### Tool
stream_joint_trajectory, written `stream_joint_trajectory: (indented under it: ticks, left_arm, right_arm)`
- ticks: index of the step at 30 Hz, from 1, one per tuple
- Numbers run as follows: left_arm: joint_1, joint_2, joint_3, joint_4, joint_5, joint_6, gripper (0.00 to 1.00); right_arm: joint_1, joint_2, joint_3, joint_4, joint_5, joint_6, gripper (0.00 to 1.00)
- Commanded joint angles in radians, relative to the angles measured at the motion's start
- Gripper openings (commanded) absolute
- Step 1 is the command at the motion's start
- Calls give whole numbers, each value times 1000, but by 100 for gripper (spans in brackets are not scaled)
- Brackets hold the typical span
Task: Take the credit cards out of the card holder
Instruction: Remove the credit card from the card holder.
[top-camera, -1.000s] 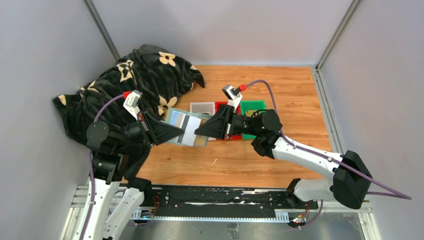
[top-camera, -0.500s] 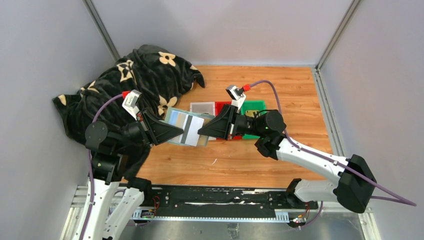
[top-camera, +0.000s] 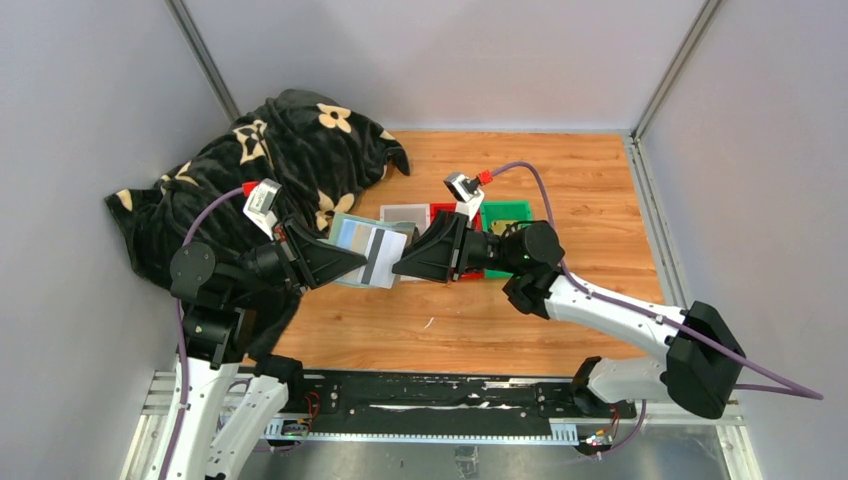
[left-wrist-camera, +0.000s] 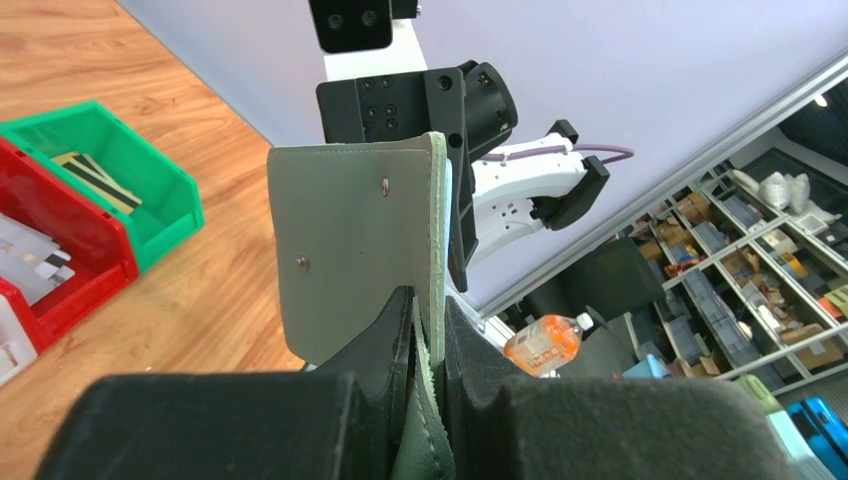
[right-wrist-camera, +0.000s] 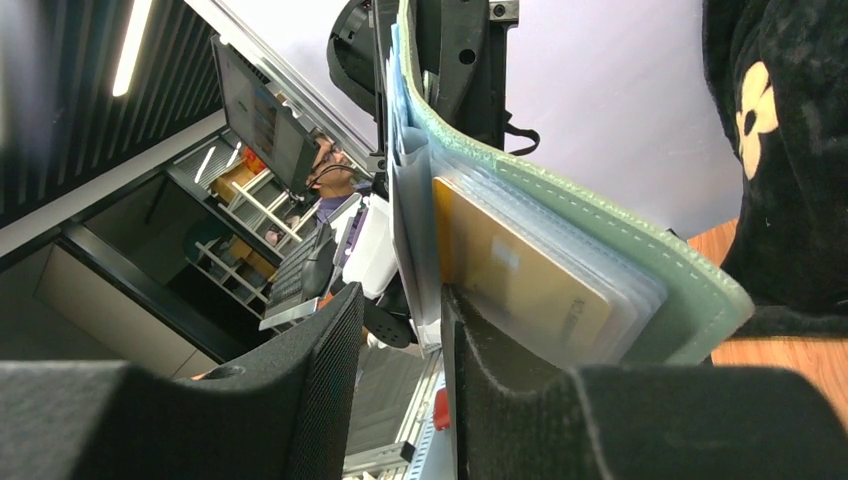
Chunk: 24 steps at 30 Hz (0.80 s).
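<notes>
Card holder held up, one card lined up for the pull.

Top view: my left tool (top-camera: 354, 262) holds the card holder (top-camera: 368, 248) open above the table (top-camera: 580, 200), and my right tool (top-camera: 399, 266) meets its opposite edge. Left wrist: the fingers (left-wrist-camera: 385, 335) are clamped tight on the holder's lower edge, which stands upright just ahead of them. Right wrist: the fingers (right-wrist-camera: 330, 375) sit a narrow gap apart around a pale card (right-wrist-camera: 415, 250), with a gold card (right-wrist-camera: 515, 285) just beside it; I cannot tell whether they grip it. The next move, I judge, is to pinch firmly and draw straight away from the left tool.
</notes>
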Motion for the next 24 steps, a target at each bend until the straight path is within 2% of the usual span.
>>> stream_joint_trajectory:
  ticks: [1,4,11,24]
  left_arm:
    - [0,0,39,15,5,0,0]
    - [0,0,38,15,4,4,0]
    - [1,4,52,-37,5,46,0]
    - [0,12,81,-53,6,70,0]
  right_arm:
    - [11,25,34,56,-6,12,35]
    - [11,33,47,68,-7,21,22]
    - [6,0,39,41,-22,2,2]
    - [-116,-224,-93,-152,-52,-63,0]
